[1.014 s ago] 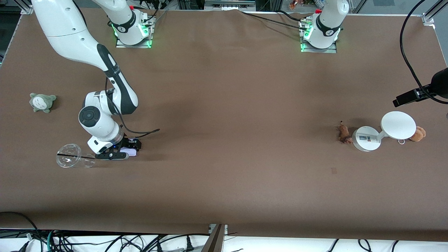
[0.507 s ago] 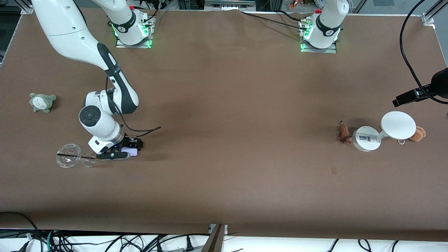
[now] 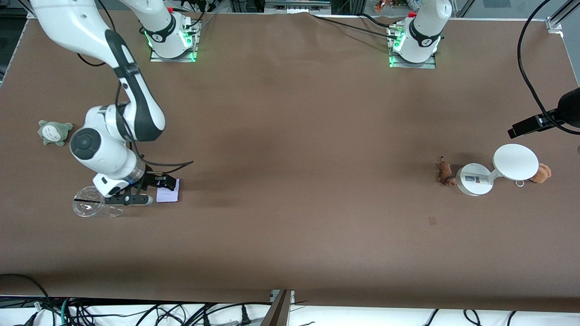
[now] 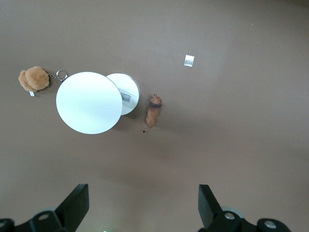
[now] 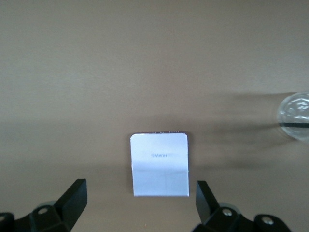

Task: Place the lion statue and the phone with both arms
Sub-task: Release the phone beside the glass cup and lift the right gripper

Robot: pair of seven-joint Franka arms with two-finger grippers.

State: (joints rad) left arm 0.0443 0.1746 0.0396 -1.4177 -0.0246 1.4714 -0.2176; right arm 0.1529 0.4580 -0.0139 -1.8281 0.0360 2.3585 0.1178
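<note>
brown table (image 3: 290, 181), phone (image 3: 168, 190) flat

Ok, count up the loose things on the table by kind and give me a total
Plush toys: 2, grey-green plush, orange-brown plush bear
Figurines: 1, lion statue
Phones: 1, phone
Stands: 1, white two-disc stand
Clear plastic cups: 1, cup
Total: 6

White glossy arms (image 3: 97, 40) with black joint bands, black grippers (image 3: 138, 192), a looping black cable (image 3: 167, 163), and green-lit bases (image 3: 172, 43).
</note>
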